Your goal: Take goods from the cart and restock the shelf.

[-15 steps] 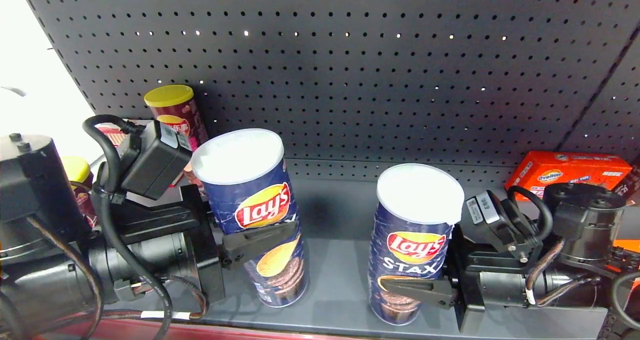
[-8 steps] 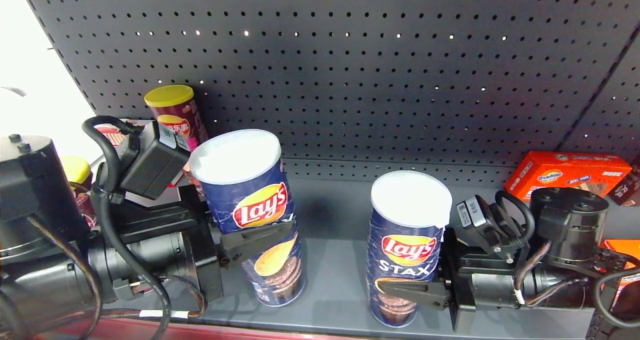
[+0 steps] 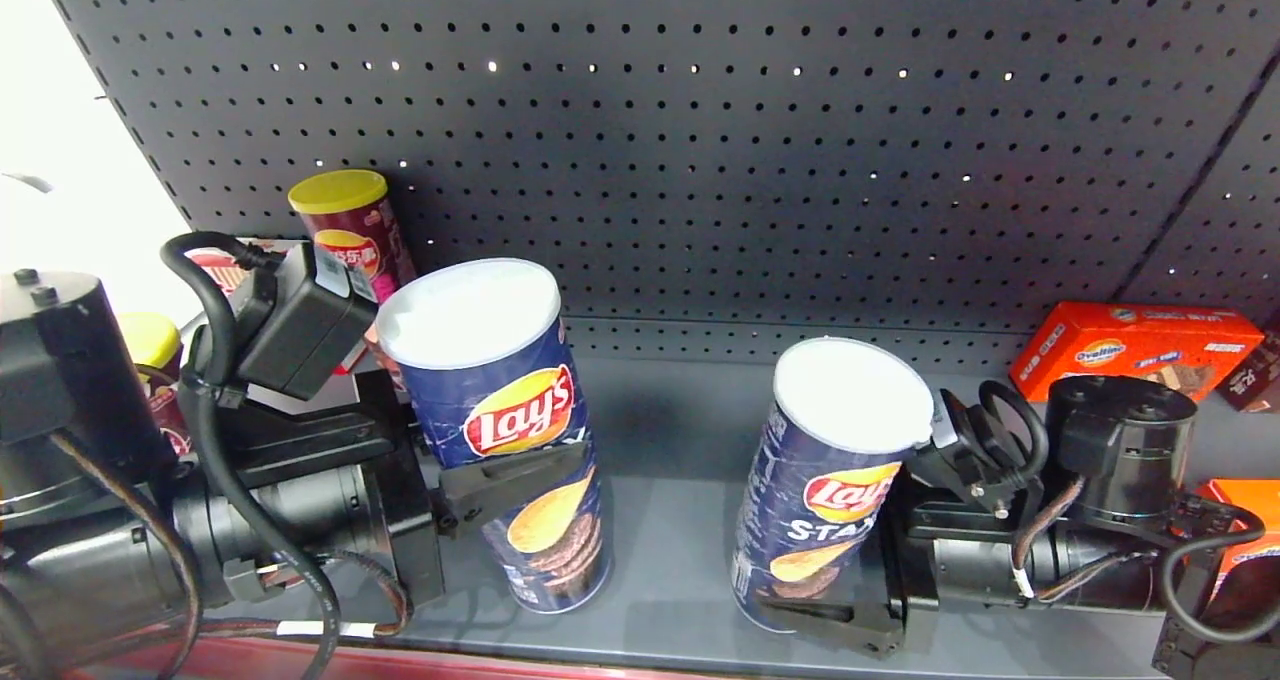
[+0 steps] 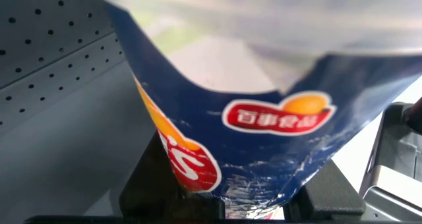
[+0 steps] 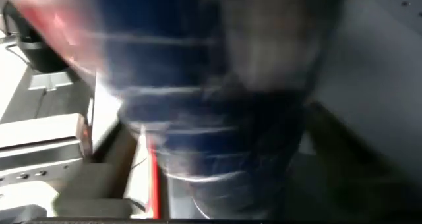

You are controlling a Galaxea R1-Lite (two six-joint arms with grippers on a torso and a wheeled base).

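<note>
On the grey shelf (image 3: 680, 520), toward its left part: a tall blue can, the left can (image 3: 500, 400), with a white lid. Stands almost upright, base down at the shelf board, near the front edge. Is closed by the lid, so cannot tell what is inside. Is clamped at mid-height by the left gripper (image 3: 520, 455) from the robot's left side, with one dark finger (image 3: 515, 478) pressed across the front of the label and the other hidden behind. Appears in the left wrist view (image 4: 264, 138) very close, as a blue wall with a red and yellow badge.

Farther to the right, well apart from the first: a second blue can, the right can (image 3: 835, 460), also under a closed white lid, content hidden. Stands upright. Cannot tell if the base touches the board. Is being let go by the right gripper (image 3: 820, 580), opening around its lower part, with one finger (image 3: 830, 625) in front of the base end. Appears in the right wrist view as a blurred blue wall (image 5: 217, 118).

Behind the left can, against the perforated back wall (image 3: 700, 160): a dark red can (image 3: 350, 225) with a yellow lid, upright and closed. At the right back of the shelf: a flat orange box (image 3: 1130, 345), closed, lying near the back wall, well apart from both blue cans.
</note>
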